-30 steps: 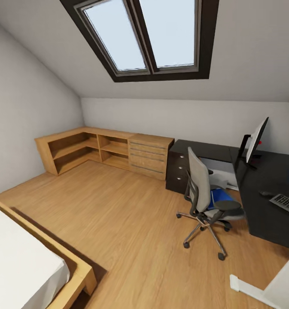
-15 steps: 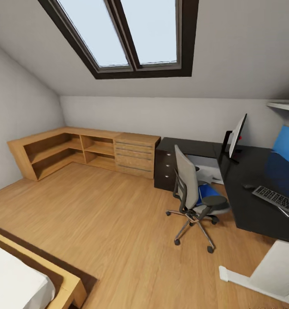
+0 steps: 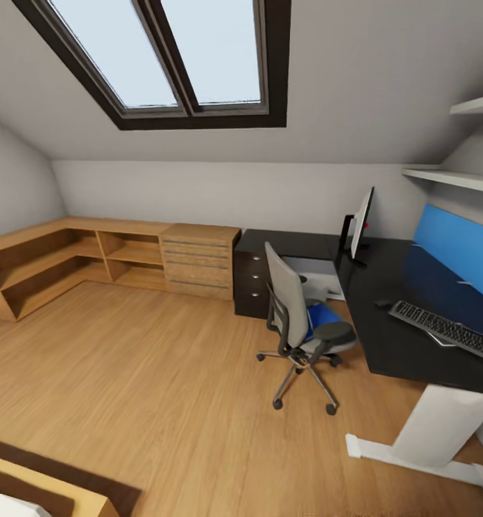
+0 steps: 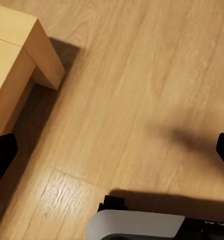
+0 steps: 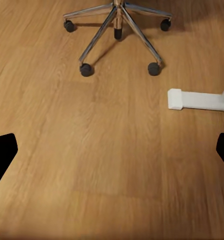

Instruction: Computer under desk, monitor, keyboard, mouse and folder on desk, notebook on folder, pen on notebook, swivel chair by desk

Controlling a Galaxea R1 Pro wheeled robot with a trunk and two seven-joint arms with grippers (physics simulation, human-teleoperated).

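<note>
My view takes in the attic bedroom from the floor side; the desk (image 3: 406, 337) runs along the right wall, black top on a white pedestal leg (image 3: 435, 431), placed under the blue back panel (image 3: 456, 240). The swivel chair (image 3: 295, 316) stands just left of it, turned away, the blue folder (image 3: 320, 316) lying on its seat, which I judge is the job yet to do. The monitor (image 3: 362, 222) stands at the desk's far end; the keyboard (image 3: 446, 332) lies nearer, the mouse (image 3: 383, 304) just beyond it; computer, notebook and pen I cannot make out. My left gripper (image 4: 112, 152) and right gripper (image 5: 112, 150) both hang wide and empty over bare floor (image 3: 141, 373), the right near the chair's casters. No writing readable anywhere.
</note>
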